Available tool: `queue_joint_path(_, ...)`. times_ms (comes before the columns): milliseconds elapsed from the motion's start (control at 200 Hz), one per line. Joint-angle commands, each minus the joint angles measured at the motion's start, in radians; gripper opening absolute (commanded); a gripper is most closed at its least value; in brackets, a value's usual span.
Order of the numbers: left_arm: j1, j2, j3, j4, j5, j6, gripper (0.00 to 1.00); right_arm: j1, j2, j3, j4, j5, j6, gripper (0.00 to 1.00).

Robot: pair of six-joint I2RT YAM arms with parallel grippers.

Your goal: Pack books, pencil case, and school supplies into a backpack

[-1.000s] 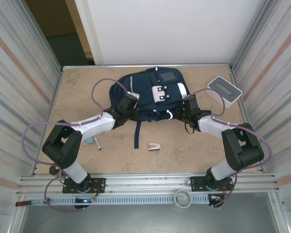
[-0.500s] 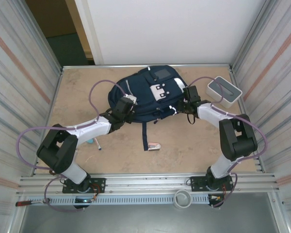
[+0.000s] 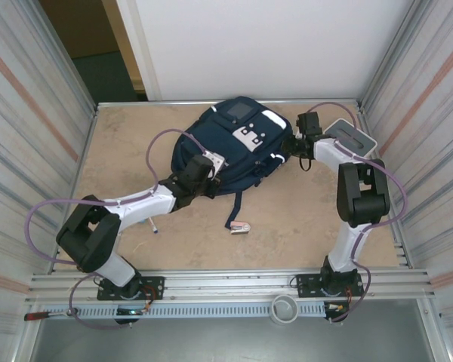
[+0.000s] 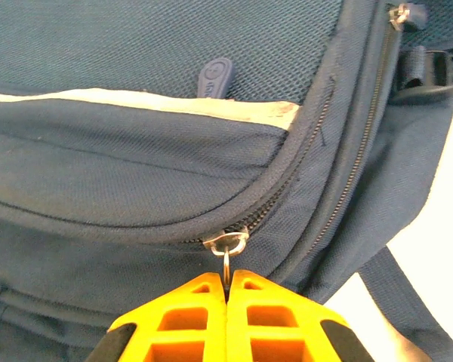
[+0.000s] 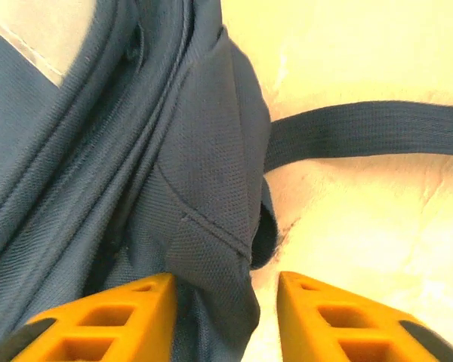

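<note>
Treat backpack (image 3: 238,147), lying at far centre of counter (image 3: 302,219), as soft and floppy. Grip at zipper pull (image 4: 226,245), clenched in left hand (image 4: 226,290), or thick seams. Note right hand (image 5: 226,294) parted, unloaded, at loose fabric fold (image 5: 211,226).

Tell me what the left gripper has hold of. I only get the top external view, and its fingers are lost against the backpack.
Observer: In the left wrist view, the left gripper is shut on the metal zipper pull of the backpack.
Operator: Is the right one clamped on fabric too?
Observer: No. The right wrist view shows the right gripper open. A fold of backpack fabric hangs between the jaws, close to one and clear of the other.
Operator: Anything else near it?
Observer: A dark strap lies flat on the table beyond that gripper.
</note>
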Motion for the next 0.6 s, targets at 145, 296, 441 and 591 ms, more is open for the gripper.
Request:
queue_joint_path(145,-0.008,0.004,0.051,0.0,0.031,-0.031,0.0,0.027,-0.281,-0.316,0.173,-0.234,0.204,0.66)
queue_joint_path(296,-0.009,0.009,0.04,0.005,0.022,-0.02,0.0,0.152,-0.327,-0.488,0.308,-0.264,0.341,0.75)
queue_joint_path(441,-0.009,0.01,0.03,0.025,0.008,-0.012,0.0,0.251,-0.278,-0.548,0.424,-0.214,0.434,0.76)
queue_joint_path(591,-0.009,0.018,0.026,0.032,0.0,-0.012,0.0,0.276,-0.175,-0.549,0.562,-0.236,0.487,0.64)
